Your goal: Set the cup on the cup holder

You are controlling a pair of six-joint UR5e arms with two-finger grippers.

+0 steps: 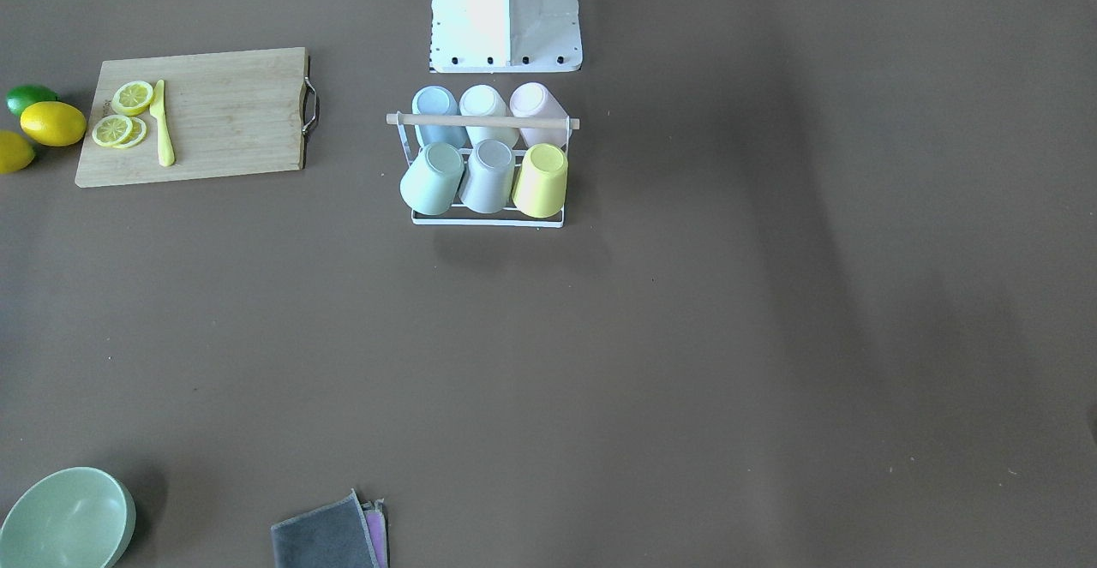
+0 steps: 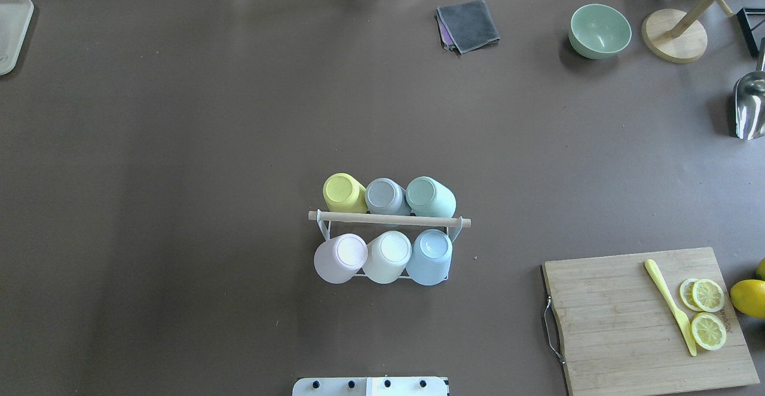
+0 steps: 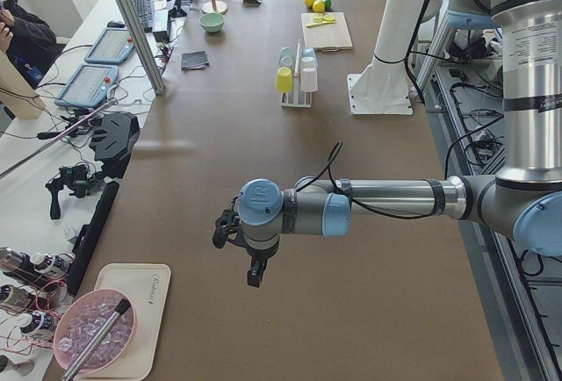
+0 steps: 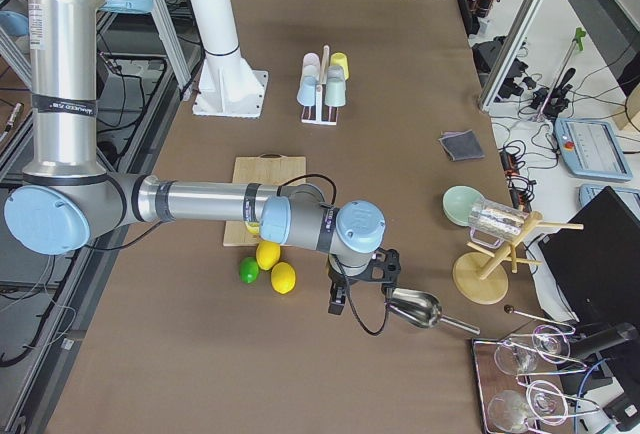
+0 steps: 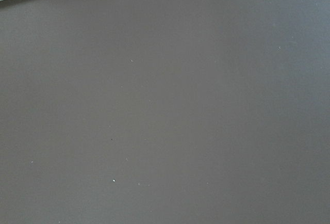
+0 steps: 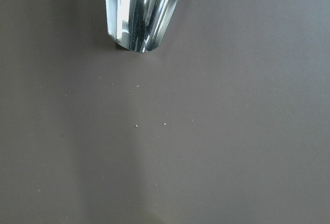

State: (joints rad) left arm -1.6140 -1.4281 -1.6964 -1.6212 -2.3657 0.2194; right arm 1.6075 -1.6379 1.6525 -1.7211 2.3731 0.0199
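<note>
The cup holder (image 1: 482,122), a white wire rack with a wooden rod on top, stands mid-table near the robot base; it also shows in the overhead view (image 2: 388,220). Several pastel cups sit upside down on its prongs in two rows, among them a yellow cup (image 2: 343,193) and a blue cup (image 2: 431,255). The left gripper (image 3: 253,274) hangs over bare table far from the rack, near the table's left end. The right gripper (image 4: 337,304) hangs near the right end, beside a metal scoop (image 4: 415,309). The right one is open; I cannot tell whether the left one is open or shut.
A wooden cutting board (image 2: 627,318) holds lemon slices and a yellow knife (image 2: 669,303). Lemons (image 1: 53,122) lie beside it. A green bowl (image 2: 599,30), a grey cloth (image 2: 468,24), a wooden stand (image 2: 674,34) and the scoop (image 6: 142,10) sit on the right. A pale tray (image 2: 12,31) sits far left.
</note>
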